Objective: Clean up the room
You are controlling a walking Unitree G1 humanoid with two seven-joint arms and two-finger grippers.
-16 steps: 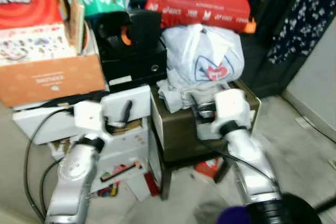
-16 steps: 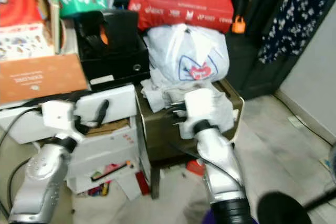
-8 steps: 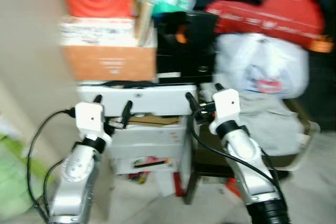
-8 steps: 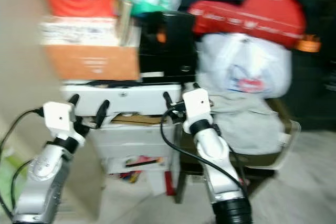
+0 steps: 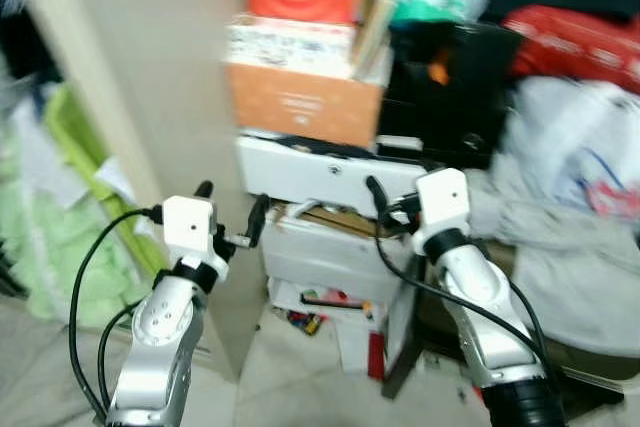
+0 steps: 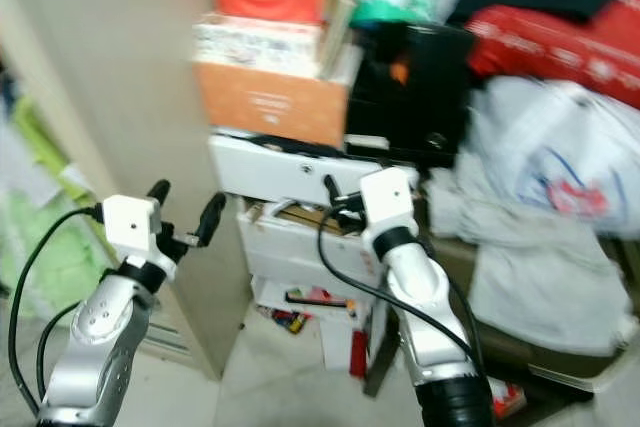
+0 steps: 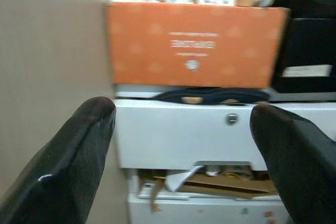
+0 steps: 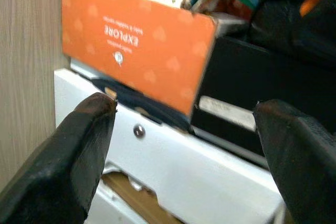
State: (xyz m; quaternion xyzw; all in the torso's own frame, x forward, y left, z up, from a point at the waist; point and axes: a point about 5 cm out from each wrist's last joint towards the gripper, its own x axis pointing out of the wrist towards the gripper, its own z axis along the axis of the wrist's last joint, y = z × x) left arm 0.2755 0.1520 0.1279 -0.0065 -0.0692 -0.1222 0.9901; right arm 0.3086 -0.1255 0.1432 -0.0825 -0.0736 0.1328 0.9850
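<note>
Both arms are raised in front of a cluttered stack. My left gripper point(image 5: 232, 209) is open and holds nothing; its fingers point(image 7: 63, 161) frame a white drawer unit point(image 7: 184, 129). My right gripper point(image 5: 385, 207) is open too, empty, close before the same white drawers point(image 5: 320, 172). An orange cardboard box point(image 5: 305, 102) sits on top of the drawers, with a black box point(image 5: 450, 87) beside it. Right of these lie a white plastic bag point(image 5: 590, 162) and grey cloths point(image 5: 560, 247) on a dark low table.
A beige panel point(image 5: 150, 67) stands upright at the left of the drawers, with green fabric point(image 5: 70, 197) beyond it. A red bag point(image 5: 575, 37) tops the pile. Small litter point(image 5: 310, 319) lies on the floor under the drawers. The picture is blurred.
The whole picture has slid to the right, so the camera has turned left; the beige panel and green fabric have come into sight. Both grippers stay raised and open.
</note>
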